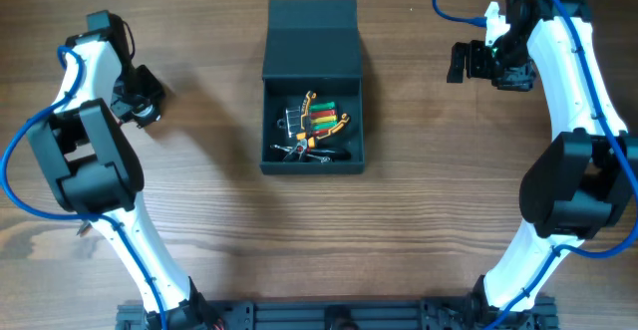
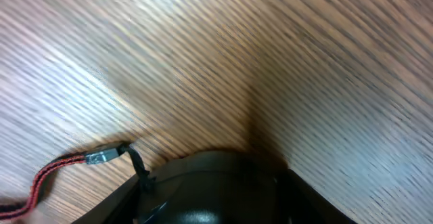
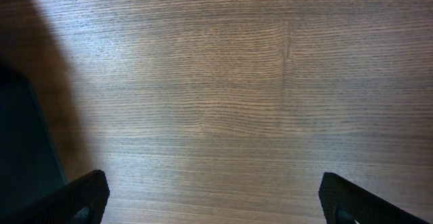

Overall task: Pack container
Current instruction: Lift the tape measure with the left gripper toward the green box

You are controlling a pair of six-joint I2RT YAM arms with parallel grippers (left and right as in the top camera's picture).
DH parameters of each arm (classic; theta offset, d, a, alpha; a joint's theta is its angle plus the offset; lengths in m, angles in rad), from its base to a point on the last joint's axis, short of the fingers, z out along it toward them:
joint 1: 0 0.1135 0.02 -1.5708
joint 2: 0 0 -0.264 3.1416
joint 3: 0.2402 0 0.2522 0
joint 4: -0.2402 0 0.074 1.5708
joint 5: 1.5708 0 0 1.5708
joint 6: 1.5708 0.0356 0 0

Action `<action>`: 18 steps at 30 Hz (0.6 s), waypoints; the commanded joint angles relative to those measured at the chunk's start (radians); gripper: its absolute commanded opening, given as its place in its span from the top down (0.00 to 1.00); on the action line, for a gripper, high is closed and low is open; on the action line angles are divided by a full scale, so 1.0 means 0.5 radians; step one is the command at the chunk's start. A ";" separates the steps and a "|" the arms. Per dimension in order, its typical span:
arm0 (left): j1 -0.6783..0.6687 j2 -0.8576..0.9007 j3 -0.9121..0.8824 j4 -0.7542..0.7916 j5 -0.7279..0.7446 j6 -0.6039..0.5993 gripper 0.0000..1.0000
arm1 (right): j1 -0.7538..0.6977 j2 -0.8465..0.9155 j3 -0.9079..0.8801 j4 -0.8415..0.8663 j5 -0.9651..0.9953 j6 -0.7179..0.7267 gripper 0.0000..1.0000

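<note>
My left gripper (image 1: 143, 99) sits in the upper left of the overhead frame, over bare wooden table (image 1: 219, 210). Its wrist cam is blurry and only shows a dark housing and a red braided cable (image 2: 59, 166), so I can't tell how the fingers stand. Dead centre is the container (image 1: 312, 166), lid flipped up toward the top edge, with a jumble of colourful hand tools (image 1: 313, 121) inside. Upper right is my right gripper (image 1: 461, 63), well apart from the box, fingers spread wide over plain wood with nothing between them.
</note>
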 commanded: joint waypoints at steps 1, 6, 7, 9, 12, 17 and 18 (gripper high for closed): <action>-0.106 -0.199 -0.020 -0.029 -0.020 0.010 0.96 | -0.001 0.020 -0.005 0.008 -0.031 -0.027 0.00; -0.288 -0.444 -0.019 -0.069 -0.019 0.150 0.96 | -0.001 0.020 -0.005 0.009 -0.031 -0.027 0.00; -0.324 -0.491 -0.020 -0.076 -0.019 0.157 0.96 | -0.001 0.020 -0.005 0.009 -0.031 -0.027 0.00; -0.429 -0.629 -0.019 -0.090 -0.019 0.158 0.96 | -0.001 0.020 -0.005 0.007 -0.031 -0.027 0.00; -0.613 -0.850 -0.019 -0.079 -0.013 0.271 0.96 | -0.001 0.020 -0.005 0.006 -0.031 -0.026 0.00; -1.046 -1.093 -0.019 -0.010 -0.020 0.901 0.96 | 0.000 0.020 -0.005 0.009 -0.032 -0.020 0.00; -1.125 -1.102 -0.019 -0.016 -0.020 1.013 0.96 | 0.000 0.020 -0.005 0.008 -0.032 -0.021 0.00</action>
